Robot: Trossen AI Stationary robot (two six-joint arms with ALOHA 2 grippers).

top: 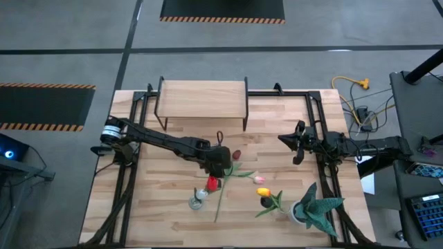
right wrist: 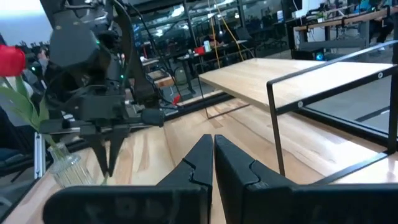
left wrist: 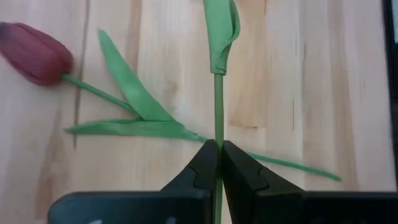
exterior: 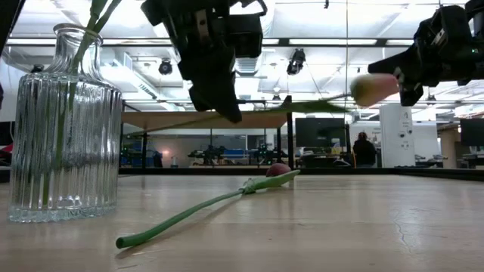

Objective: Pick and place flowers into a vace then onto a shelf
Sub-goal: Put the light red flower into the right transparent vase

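Closest to my left wrist camera, the left gripper (left wrist: 218,163) is clamped on a pink tulip's stem (left wrist: 218,109), which runs crosswise to the jaws, head toward three o'clock in the high view. The vase (top: 198,201) waits at seven o'clock of it, holding one red tulip (top: 212,184). I count four tulips, one vase, one shelf (top: 202,98); the right gripper (right wrist: 213,163) idles closed, empty, at three o'clock.

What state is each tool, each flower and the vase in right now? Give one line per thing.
left tool, shut on the pale tulip's stem
right tool, shut, holding nothing
pale tulip, held off the table, stem about level
maroon tulip, lying on the table
red tulip, standing in the vase
yellow tulip, lying on the table
vase, upright
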